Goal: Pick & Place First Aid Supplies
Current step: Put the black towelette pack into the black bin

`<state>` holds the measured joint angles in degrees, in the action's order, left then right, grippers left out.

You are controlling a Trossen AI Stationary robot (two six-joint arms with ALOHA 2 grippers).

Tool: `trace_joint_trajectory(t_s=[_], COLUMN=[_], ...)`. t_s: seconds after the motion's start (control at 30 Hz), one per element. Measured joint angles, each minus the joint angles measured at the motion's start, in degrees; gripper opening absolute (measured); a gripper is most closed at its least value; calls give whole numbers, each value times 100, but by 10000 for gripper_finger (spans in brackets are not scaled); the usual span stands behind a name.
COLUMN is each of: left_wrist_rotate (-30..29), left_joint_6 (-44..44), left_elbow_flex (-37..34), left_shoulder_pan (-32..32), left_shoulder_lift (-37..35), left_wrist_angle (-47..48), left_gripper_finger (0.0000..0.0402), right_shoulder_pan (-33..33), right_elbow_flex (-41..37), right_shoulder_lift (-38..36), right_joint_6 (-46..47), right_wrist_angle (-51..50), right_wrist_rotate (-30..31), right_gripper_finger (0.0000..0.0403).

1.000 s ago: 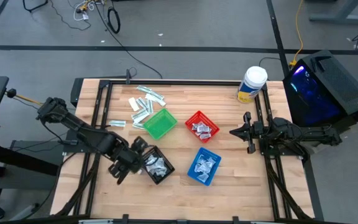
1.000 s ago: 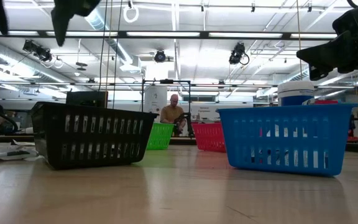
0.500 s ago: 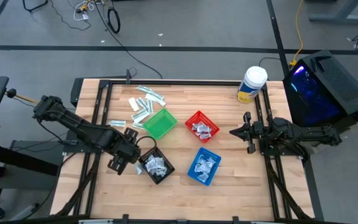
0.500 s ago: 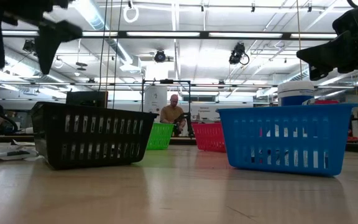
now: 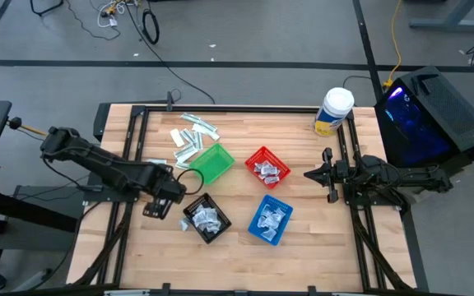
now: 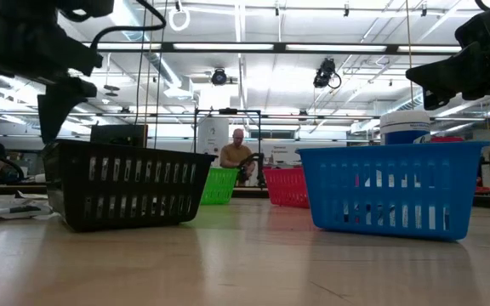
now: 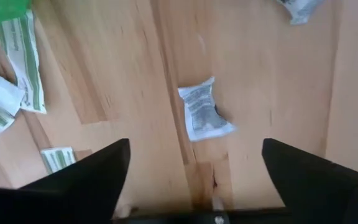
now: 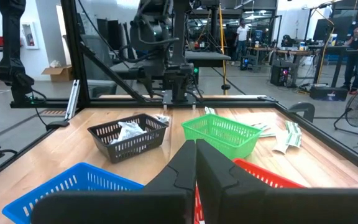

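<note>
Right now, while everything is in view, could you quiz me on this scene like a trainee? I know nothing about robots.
1. True or false: the right fingers are spread wide apart.
2. Which basket sits nearest the left fingers? A) red B) black basket C) blue
3. How many baskets stand on the table?

Key: 1. False, they are shut together. 2. B. 3. Four.
</note>
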<state>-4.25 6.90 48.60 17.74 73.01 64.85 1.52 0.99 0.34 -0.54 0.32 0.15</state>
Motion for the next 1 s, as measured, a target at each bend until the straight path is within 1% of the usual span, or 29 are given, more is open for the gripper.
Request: trace_joint_trajectory(t_s=[0.07, 0.13, 0.43, 0.7, 0.87, 1.0], left_wrist_rotate=[0, 0, 25, 494, 468, 251], left_joint_6=[24, 59, 451, 603, 688, 977], left_elbow_flex=[-88, -170, -357, -837, -1073, -1069], left_shoulder_pan=[-49, -84, -75, -64, -64, -64], left_shoulder_lift=[0, 0, 0, 0, 11, 11], left_wrist_angle=[-123, -296, -930, -1141, -1444, -1510], left_gripper_finger=[392, 397, 382, 382, 381, 381], right_shoulder_pan=[0, 0, 0, 1, 1, 2], right_elbow_flex=[-1, -1, -2, -2, 0, -2], right_shoulder_lift=[1, 0, 0, 0, 0, 0], right_joint_6=[0, 0, 2, 0, 0, 2], right_wrist_angle=[0, 0, 2, 0, 0, 0], right_wrist_rotate=[2, 1, 0, 1, 0, 2], right_gripper_finger=[13, 13, 13, 13, 13, 13])
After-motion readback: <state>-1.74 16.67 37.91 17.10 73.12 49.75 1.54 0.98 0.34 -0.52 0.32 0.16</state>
